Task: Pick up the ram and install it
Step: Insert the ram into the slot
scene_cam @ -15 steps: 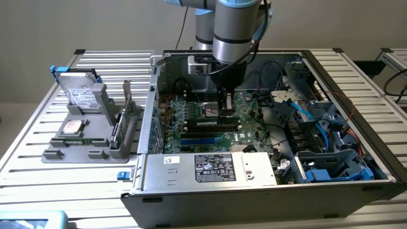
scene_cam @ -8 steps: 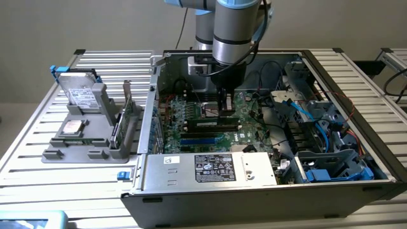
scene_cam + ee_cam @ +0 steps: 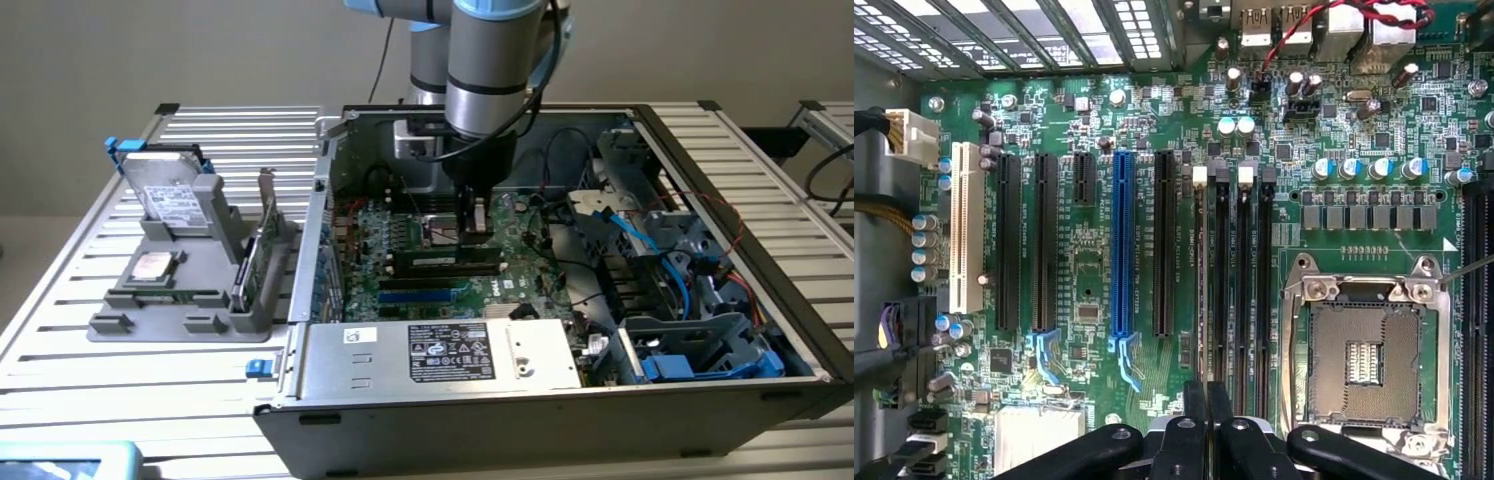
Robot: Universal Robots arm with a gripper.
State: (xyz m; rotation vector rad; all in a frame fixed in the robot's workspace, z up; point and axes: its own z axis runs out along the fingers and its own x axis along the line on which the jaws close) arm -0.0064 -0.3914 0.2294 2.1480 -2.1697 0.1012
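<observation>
My gripper [image 3: 470, 238] reaches down into the open computer case [image 3: 534, 425], over the motherboard [image 3: 400, 270]. In the wrist view its two black fingers [image 3: 1195, 420] are pressed together above the row of memory slots [image 3: 1244, 290]. The ram [image 3: 1202, 290] shows edge-on as a thin strip. It runs out from between the fingertips along the outermost slot, up to that slot's white latch [image 3: 1200, 176]. My gripper [image 3: 1207, 400] is shut on it. How deep the ram sits in the slot is hidden.
The empty processor socket [image 3: 1364, 355] lies beside the memory slots, and a blue expansion slot [image 3: 1120, 250] is on their other side. At the exterior view's left, a grey rack [image 3: 174, 322] holds a silver hard drive [image 3: 167, 195] and a green bracketed card [image 3: 274, 245]. Cables [image 3: 641, 250] crowd the case's right.
</observation>
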